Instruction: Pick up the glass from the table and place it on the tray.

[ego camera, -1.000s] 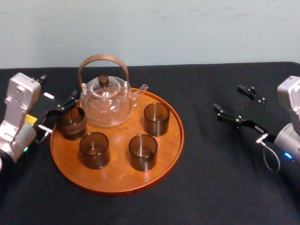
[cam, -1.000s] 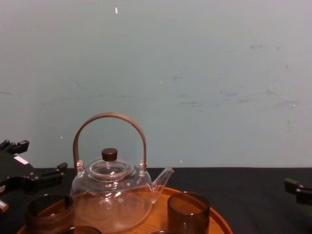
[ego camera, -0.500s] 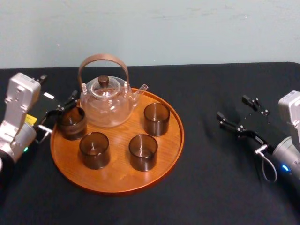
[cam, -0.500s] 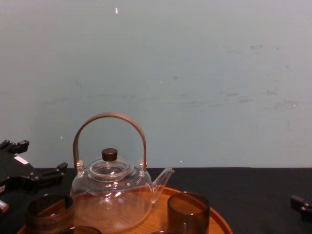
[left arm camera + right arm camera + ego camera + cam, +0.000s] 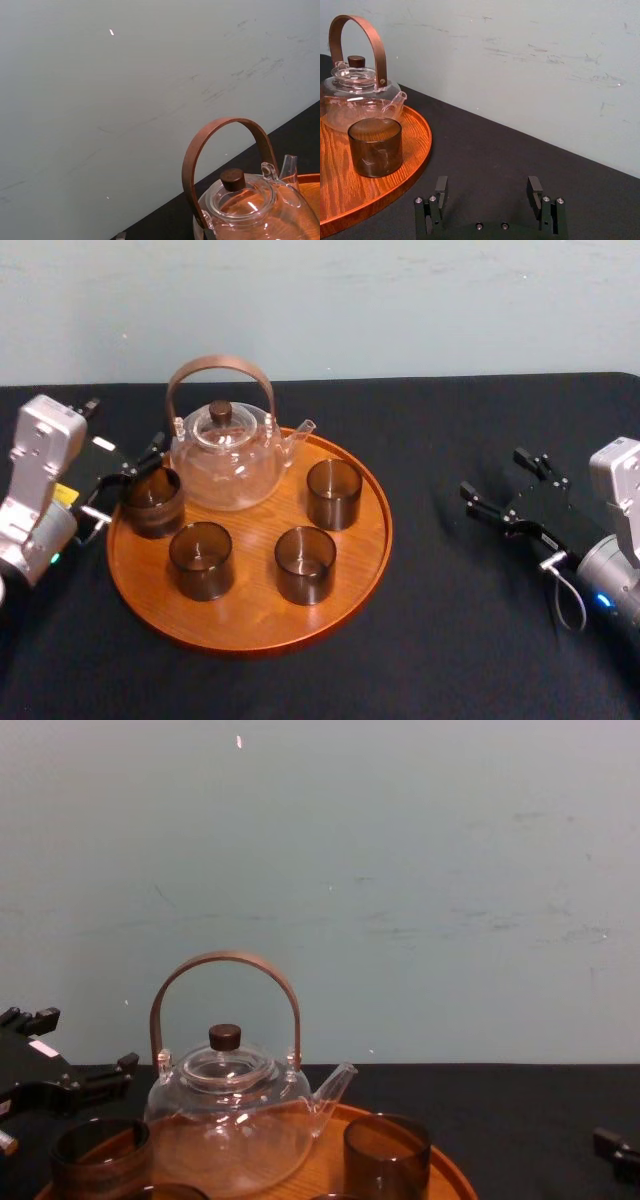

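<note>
The left claw (image 5: 127, 480) is spread wide at the left rim of the large round orange-brown wooden tray (image 5: 250, 612). Its empty fingers are near a smoky brown cylindrical glass (image 5: 152, 502), which stands on the tray beside the clear glass teapot (image 5: 228, 455); whether they touch it cannot be told. The right claw (image 5: 493, 472) is open and empty over the black table (image 5: 440, 640) near its right edge. It has drawn back and sunk lower than a second ago, while the left has not moved.

The black-clothed table (image 5: 450, 640) carries one round orange-brown wooden tray (image 5: 250, 618), left of its middle.
</note>
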`<state>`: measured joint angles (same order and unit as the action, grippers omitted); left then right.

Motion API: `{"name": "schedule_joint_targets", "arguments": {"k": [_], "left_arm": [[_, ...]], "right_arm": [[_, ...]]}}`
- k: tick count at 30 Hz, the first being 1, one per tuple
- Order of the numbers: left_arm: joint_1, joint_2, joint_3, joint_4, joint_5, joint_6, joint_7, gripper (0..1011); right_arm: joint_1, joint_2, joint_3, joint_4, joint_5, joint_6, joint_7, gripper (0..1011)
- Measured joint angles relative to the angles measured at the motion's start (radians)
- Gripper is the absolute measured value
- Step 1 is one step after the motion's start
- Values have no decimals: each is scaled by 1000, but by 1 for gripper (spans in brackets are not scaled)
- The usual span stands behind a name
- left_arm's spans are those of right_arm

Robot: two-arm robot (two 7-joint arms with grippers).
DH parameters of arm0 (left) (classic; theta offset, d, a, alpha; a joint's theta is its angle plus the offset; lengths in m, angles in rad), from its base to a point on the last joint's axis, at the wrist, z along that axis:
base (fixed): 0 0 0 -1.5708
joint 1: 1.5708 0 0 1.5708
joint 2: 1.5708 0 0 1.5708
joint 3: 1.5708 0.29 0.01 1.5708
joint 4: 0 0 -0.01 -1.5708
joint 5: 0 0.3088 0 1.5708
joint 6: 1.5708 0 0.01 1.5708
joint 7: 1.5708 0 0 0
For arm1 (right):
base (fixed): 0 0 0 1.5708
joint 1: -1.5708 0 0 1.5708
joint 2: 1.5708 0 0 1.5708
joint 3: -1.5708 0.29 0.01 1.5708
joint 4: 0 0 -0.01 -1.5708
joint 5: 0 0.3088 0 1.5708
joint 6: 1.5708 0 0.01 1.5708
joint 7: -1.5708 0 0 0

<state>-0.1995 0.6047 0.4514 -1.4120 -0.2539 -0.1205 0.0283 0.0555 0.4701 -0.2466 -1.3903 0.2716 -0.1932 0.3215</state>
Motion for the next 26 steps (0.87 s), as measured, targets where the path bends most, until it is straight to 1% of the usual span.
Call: {"name": "schedule_joint_targets", "arguments": {"k": [26], "left_arm": [[0,0,0,0,0,0,0,1001]], "right_arm": [[1,3,-4,-2,3,2,2,1002]]}}
